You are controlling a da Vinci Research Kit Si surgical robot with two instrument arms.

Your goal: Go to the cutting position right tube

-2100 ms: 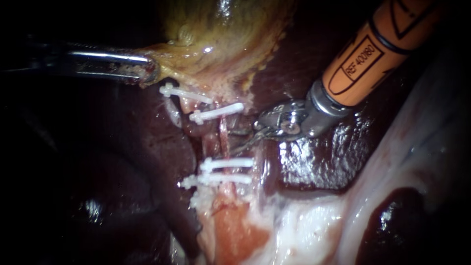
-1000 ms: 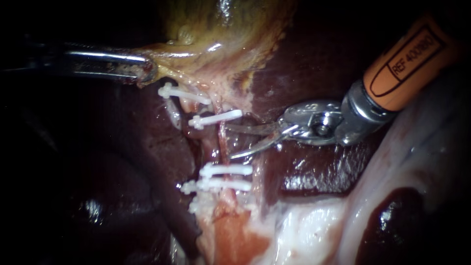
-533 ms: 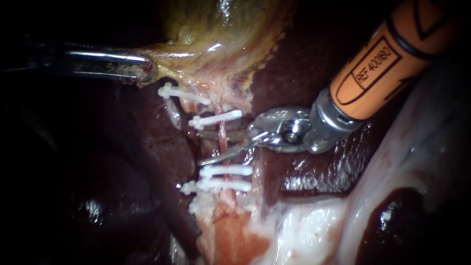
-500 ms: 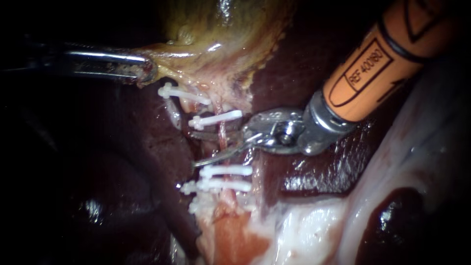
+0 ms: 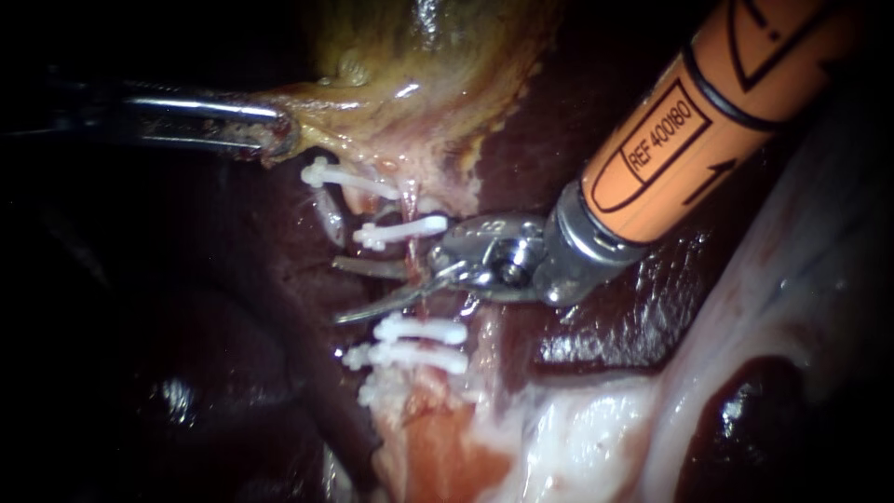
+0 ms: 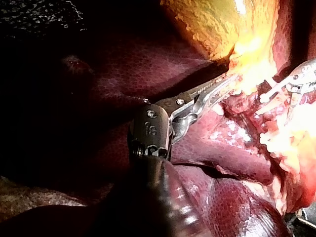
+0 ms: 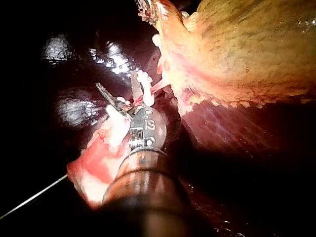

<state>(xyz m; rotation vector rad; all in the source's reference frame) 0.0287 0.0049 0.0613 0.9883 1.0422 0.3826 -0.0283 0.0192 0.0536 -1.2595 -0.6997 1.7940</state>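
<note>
Dark liver (image 5: 596, 317) fills the field, with the yellow gallbladder (image 5: 419, 84) at 12 o'clock. The right instrument (image 5: 340, 291) enters from 2 o'clock, blades parted and gripping nothing. The left instrument (image 5: 277, 140) enters from 9 o'clock, jaws clamped on the gallbladder edge. The left wrist view shows its toothed jaws closed on that pale edge, which is dim in the endoscope. The endoscope shows the right tube (image 5: 415, 276), a thin red strand at centre. It crosses between the parted blades, near their hinge. A white clip (image 5: 400, 229) sits just toward 12 o'clock of the blades, two clips (image 5: 419, 330) toward 6.
</note>
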